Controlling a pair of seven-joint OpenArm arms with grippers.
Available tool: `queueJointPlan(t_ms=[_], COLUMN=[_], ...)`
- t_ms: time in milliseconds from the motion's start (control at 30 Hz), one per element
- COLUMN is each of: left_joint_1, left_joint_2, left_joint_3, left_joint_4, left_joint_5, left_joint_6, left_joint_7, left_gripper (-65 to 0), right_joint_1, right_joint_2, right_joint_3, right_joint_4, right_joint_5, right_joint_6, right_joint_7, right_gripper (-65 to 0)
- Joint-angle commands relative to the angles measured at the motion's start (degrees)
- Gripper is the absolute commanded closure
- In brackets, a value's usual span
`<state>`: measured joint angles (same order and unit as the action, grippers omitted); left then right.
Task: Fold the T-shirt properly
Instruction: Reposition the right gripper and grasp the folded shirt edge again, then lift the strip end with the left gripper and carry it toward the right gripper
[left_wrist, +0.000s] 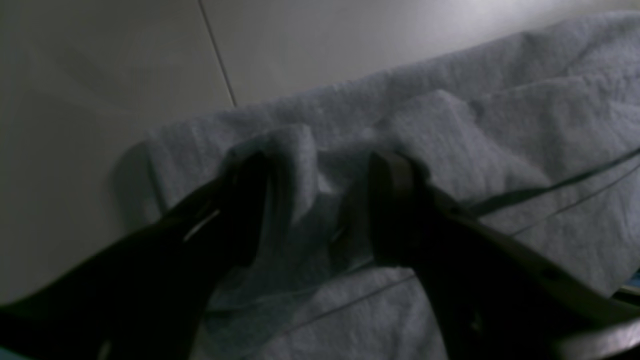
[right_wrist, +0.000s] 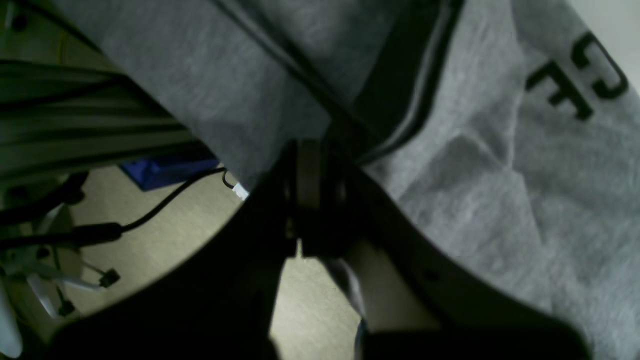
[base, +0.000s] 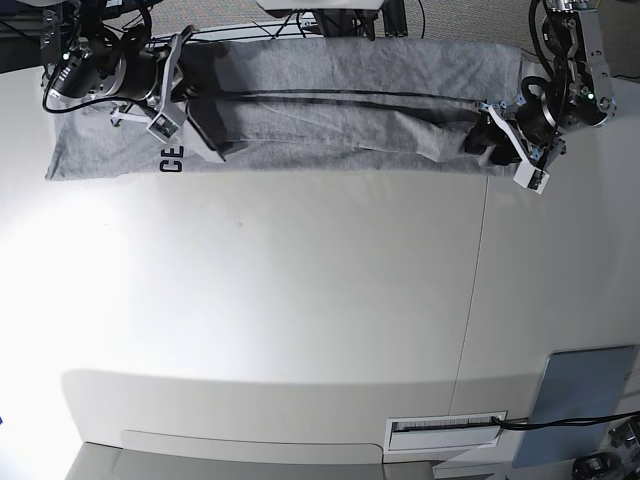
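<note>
T-shirt (base: 330, 125) lies as a long narrow band along the far edge of the counter (base: 300, 300), spanning between both arms. Black lettering "CE" shows at the band's near edge, on the base view's left.

Left hand (left_wrist: 317, 210): fingers (left_wrist: 395, 200) half open, tips pressed down into the cloth at the shirt's end, a ridge of fabric bunched up between them. Not closed on it. In the base view this hand (base: 492, 137) sits at the band's right end, beside the counter seam.

Right hand (right_wrist: 312, 165): jaws together, pinching a grey fold at the shirt's edge, over the counter's far side; floor and cables visible below it. Wrist view is dark, so how much cloth is in the pinch is hard to say. Base view puts it (base: 200, 100) on the band near the lettering.
</note>
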<state>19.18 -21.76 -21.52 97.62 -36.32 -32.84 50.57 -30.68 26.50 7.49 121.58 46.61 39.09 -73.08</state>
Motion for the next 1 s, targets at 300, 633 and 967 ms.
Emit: queueJointPlan(t_ms=[300, 633, 967], left_joint_1=[-0.26, -0.26, -0.11], left_joint_2=[-0.79, -0.83, -2.69], left_joint_3=[-0.42, -0.44, -1.31], left_joint_4=[1.03, 1.14, 9.11], left_joint_5=[-1.01, -1.03, -0.11], left_joint_6=[-0.02, -0.02, 3.43], left_joint_7=[-1.03, -1.05, 0.96], left_gripper=[-33.5, -33.5, -33.5], right_joint_1=[-0.13, -0.09, -0.07], right_joint_2=[0.68, 0.68, 0.83], right_joint_3=[0.44, 0.44, 0.44], right_joint_4=[1.05, 1.05, 1.03], right_joint_5=[5.35, 7.85, 1.33], right_joint_6=[0.91, 0.91, 0.91], right_joint_7=[1.64, 1.44, 1.46], right_gripper=[-19.0, -19.0, -19.0])
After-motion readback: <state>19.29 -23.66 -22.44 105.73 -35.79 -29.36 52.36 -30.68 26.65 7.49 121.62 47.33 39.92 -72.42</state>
